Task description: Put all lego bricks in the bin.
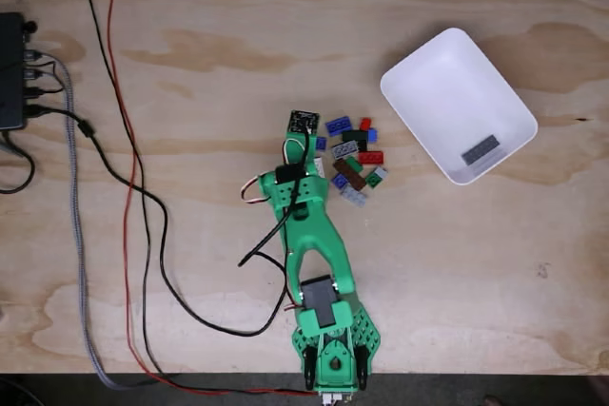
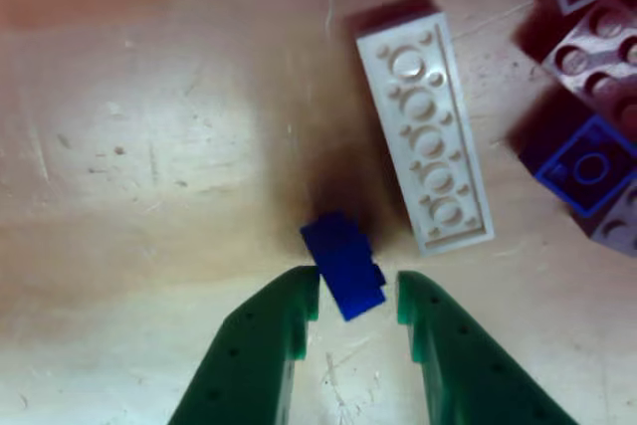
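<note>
The small blue brick (image 2: 343, 264) lies on the wood between the green fingers (image 2: 271, 345), tilted, its upper end toward 11 o'clock. It looks tiny and glossy, darker than the pieces near it. The gripper (image 2: 356, 298) stands apart, one tip on each side of the brick; whether either tip touches it I cannot tell. By my reading this is the moment just ahead of a pinch, and the brick is not yet held.

At 1 o'clock from that brick lies a long white plate (image 2: 426, 141), underside up, its round sockets showing, just beside the blue piece but apart from it. Further toward 2 o'clock are dark bricks and a blue one, part of the pile.

In the fixed view the lego bricks (image 1: 353, 159) sit in a loose cluster at the centre of the table (image 1: 190, 92): blue, red, green, grey, brown and black, more than ten by rough count. The bin (image 1: 419, 83) lies at 2 o'clock from the cluster, well apart, with one grey brick (image 1: 481, 149) inside near its lower-right wall. So one piece seems delivered and nearly all are left.

The green arm (image 1: 309, 225) reaches up from 6 o'clock to the cluster's left edge. Cables (image 1: 124, 187) trail along the left.
</note>
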You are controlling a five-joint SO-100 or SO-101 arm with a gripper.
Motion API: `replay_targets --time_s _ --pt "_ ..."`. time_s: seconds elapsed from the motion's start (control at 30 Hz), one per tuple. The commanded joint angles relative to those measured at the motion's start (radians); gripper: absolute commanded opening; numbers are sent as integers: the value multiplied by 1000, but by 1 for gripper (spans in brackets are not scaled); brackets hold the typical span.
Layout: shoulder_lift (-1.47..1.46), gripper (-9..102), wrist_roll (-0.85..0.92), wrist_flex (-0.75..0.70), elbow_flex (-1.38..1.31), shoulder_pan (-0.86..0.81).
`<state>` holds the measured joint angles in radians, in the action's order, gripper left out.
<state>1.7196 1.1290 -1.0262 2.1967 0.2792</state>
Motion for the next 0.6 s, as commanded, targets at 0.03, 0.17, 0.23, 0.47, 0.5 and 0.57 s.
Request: replay_targets --time_s 0.03,0.17,0.23,0.47,0.5,0.57 --pt "5 0 26 34 -11 -31" --pt "81 0 -46 38 -8 -38" --pt "209 0 -181 -51 -37 -15" --pt "614 0 -350 -365 -400 -221" --pt "615 0 -307 -356 -411 -308" --pt "606 0 -202 -255 -347 -486"
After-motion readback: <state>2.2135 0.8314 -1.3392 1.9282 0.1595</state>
